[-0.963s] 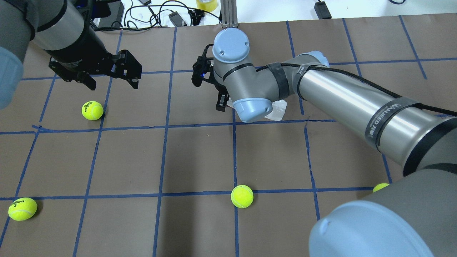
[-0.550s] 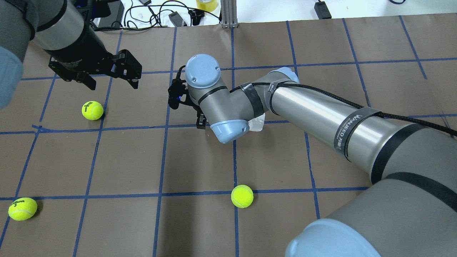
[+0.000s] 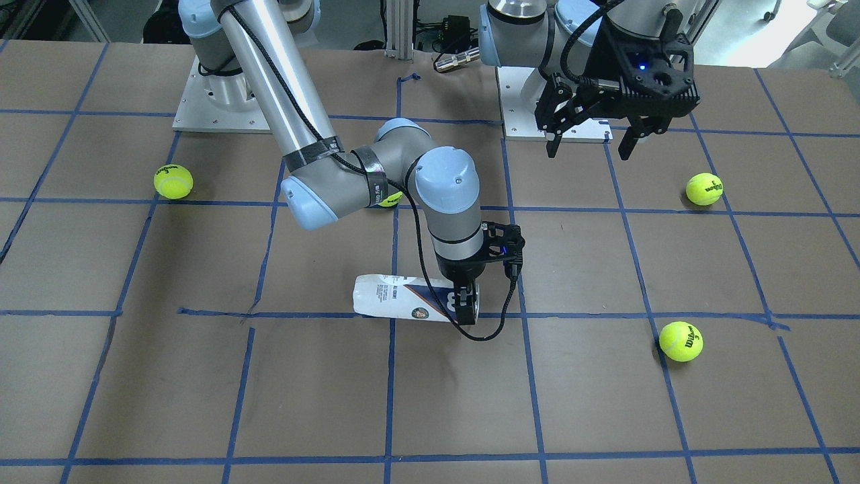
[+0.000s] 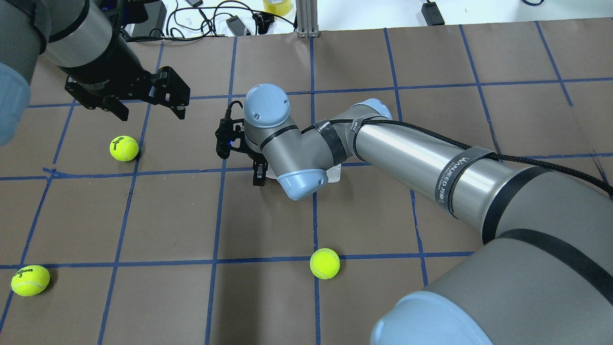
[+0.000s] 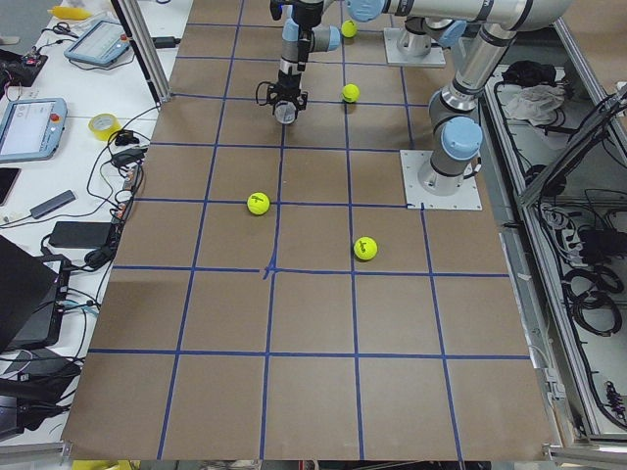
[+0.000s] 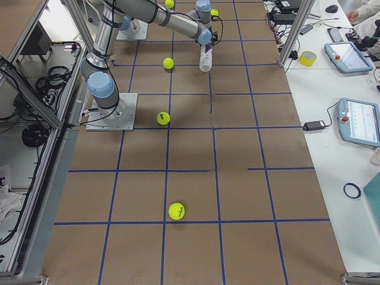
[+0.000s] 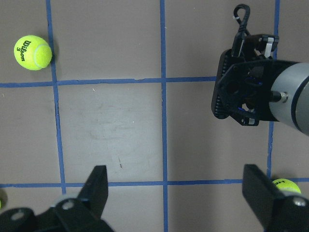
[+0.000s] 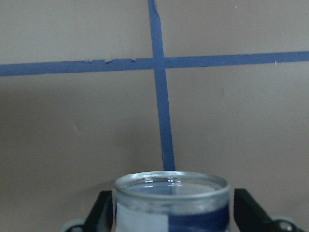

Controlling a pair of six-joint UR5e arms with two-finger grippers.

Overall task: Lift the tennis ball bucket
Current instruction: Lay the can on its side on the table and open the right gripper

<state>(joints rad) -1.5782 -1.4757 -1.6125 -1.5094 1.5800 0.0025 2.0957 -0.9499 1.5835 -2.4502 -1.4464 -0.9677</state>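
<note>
Right claw [image 3: 468, 308] has shifted leftward; tennis ball bucket [image 3: 396, 297] clamped sideways between its fingers.

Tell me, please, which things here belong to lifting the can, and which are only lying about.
For the job: tennis ball bucket; right gripper, closed on its end.

Lying about: tennis balls on the table; left gripper, open and idle; tape roll beyond the table.

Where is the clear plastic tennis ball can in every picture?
Front-facing: clear plastic tennis ball can sideways at centre.
Overhead: centre, only a sliver shows.
Exterior left: top, seen end-on.
Exterior right: top centre.
Left wrist: not in it.
Right wrist: bottom centre, open rim.
Landmark: the right gripper clamping it.
</note>
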